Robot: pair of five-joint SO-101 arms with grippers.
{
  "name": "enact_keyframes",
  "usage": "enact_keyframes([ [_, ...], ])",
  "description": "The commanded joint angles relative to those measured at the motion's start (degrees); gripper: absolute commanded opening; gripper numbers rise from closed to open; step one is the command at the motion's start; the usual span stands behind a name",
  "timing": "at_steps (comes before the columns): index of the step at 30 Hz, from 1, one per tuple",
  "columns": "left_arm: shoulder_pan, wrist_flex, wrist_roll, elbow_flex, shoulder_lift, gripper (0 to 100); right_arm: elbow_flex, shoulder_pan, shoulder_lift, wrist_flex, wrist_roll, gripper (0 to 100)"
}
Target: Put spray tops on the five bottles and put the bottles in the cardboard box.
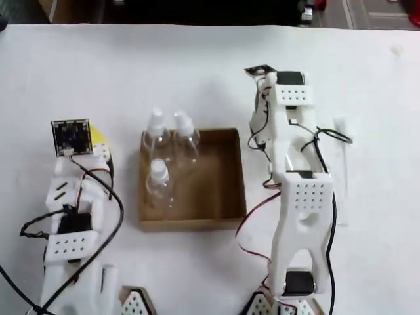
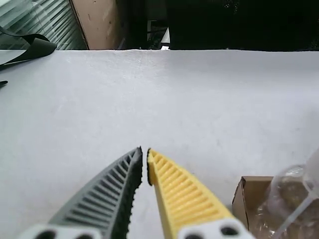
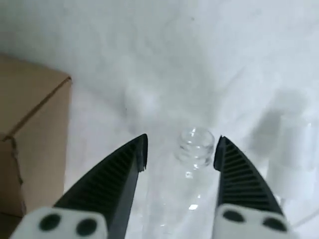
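A clear bottle [image 3: 196, 145] with a bare, uncapped neck sits between the black fingers of my right gripper [image 3: 181, 147]. That gripper is open, its fingers apart from the neck on both sides. A white spray top [image 3: 293, 149] lies beside the bottle, and it can be made out on the cloth [image 1: 341, 141] to the right of the right arm. The cardboard box [image 1: 223, 177] stands mid-table with three capped bottles [image 1: 159, 180] along its left side. My left gripper [image 2: 145, 162] is shut and holds nothing, low over bare cloth left of the box [image 2: 247, 191].
A white cloth [image 1: 197, 72] covers the table. The right arm [image 1: 298, 197] stretches along the box's right side. The box wall [image 3: 30, 134] stands close beside the right gripper. The table's far edge meets dark furniture [image 2: 224, 25].
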Motion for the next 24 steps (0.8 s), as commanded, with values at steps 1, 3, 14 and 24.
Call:
enact_keyframes([
  [1, 0.4, -2.11, -0.44, -0.7, 0.04, 2, -2.11, 0.48, -0.57, 0.4, -0.09, 15.1],
  [3, 0.4, -2.11, -0.44, -0.7, 0.04, 2, -2.11, 0.57, -0.66, 0.4, -0.09, 10.5],
  [14, 0.48, -2.11, -0.44, -0.7, 0.04, 2, -7.82, 0.13, -8.57, 2.33, -0.62, 1.5],
  [24, 0.48, -2.11, -0.44, -0.79, 0.04, 2, -6.42, -0.66, -35.3, 2.42, -0.62, 1.5],
])
